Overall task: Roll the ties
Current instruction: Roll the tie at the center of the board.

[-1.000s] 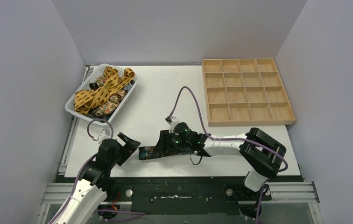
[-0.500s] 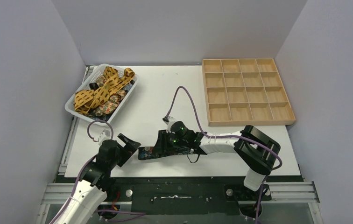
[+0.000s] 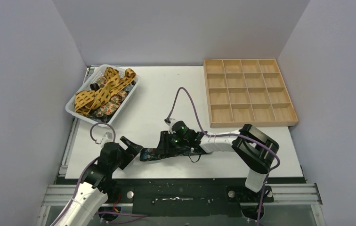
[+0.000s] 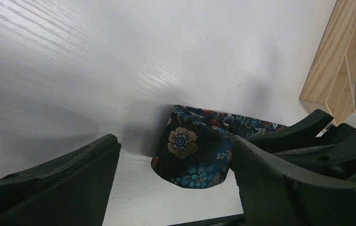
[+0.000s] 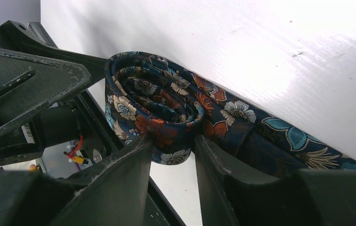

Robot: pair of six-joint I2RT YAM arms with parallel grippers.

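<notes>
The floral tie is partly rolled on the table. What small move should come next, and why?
Probably the right gripper, pinching the coil, should roll it further: part of the floral tie lies flat, and the left gripper stands open nearby.

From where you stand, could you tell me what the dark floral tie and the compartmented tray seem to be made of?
Dark navy floral necktie: woven fabric, possibly silk or satin, given its soft sheen and woven-in flowers.
Pale compartmented tray: light, matte, apparently unvarnished wood; grain shows on its wall.
</notes>
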